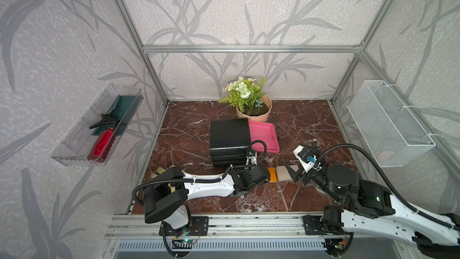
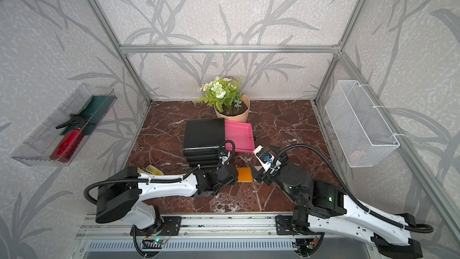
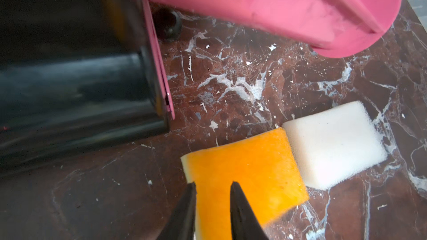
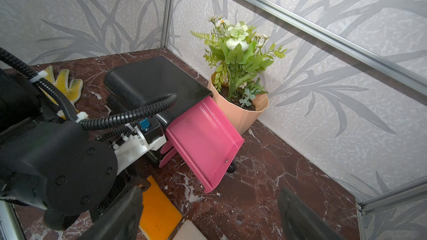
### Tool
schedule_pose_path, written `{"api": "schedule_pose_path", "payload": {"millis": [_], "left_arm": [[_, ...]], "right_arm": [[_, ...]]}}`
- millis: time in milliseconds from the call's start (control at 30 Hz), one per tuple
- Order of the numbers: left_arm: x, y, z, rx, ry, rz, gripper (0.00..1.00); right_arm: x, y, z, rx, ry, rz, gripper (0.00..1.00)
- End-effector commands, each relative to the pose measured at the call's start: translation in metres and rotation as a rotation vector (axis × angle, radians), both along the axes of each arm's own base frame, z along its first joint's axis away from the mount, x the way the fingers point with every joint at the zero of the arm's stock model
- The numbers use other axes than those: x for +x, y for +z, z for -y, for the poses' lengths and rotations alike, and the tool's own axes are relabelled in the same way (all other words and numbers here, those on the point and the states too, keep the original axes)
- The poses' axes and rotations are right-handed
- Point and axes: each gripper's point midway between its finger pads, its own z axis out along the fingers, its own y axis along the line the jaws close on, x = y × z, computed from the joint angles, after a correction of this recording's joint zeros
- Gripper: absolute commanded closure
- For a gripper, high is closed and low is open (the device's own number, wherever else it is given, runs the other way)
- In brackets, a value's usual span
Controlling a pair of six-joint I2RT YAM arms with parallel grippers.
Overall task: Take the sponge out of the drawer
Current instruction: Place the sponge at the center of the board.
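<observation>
— Tray [image 1: 67,143] of clear plastic up on the left wall, see it? There's a red spray bottle [image 1: 103,143] and a green cloth [image 1: 124,105] lying in it.
— Yes. And down on the desk [image 1: 189,125] there's a yellow glove [image 2: 151,169], half hidden behind the left arm [image 1: 211,186].
— What are that arm's jaws doing?
— Slightly parted, with the tips over the left end of the orange sponge [image 3: 242,169]. They're not pinching it. It lies flat on the desk, in front of the black drawer cabinet [image 1: 229,133].
— So it's outside the pink drawer [image 1: 263,135]?
— Yes, clear of it. That drawer is pulled open and sticks out of the cabinet's right side. There's a flower pot [image 1: 256,110] just behind it.
— And the pale block?
— A white sponge [image 3: 332,144], touching the orange one on its right. The right arm [image 1: 343,180] has its jaws spread wide above it, holding nothing.
— Far right?
— A white mesh basket [image 1: 388,125] hung on the wall.
</observation>
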Motion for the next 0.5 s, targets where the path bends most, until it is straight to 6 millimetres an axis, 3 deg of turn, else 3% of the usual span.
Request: {"api": "schedule_pose_path", "payload": {"millis": [0,267,333,467], "left_arm": [[0.008,0.007,-0.01,0.053,0.046,0.049,0.7],[0.006,0.025,-0.014,0.065,0.045,0.091,0.62],[0.002,0.039,-0.012,0.052,0.019,0.114,0.6],[-0.013,0.086,-0.009,0.021,-0.054,0.184,0.52]], "right_arm": [[0.002,0.0,0.004,0.003,-0.023,-0.004,0.1],[0.005,-0.003,0.003,-0.016,-0.039,-0.006,0.1],[0.007,-0.004,0.005,-0.021,-0.062,-0.006,0.09],[0.017,-0.005,0.013,-0.012,-0.132,-0.018,0.04]]}}
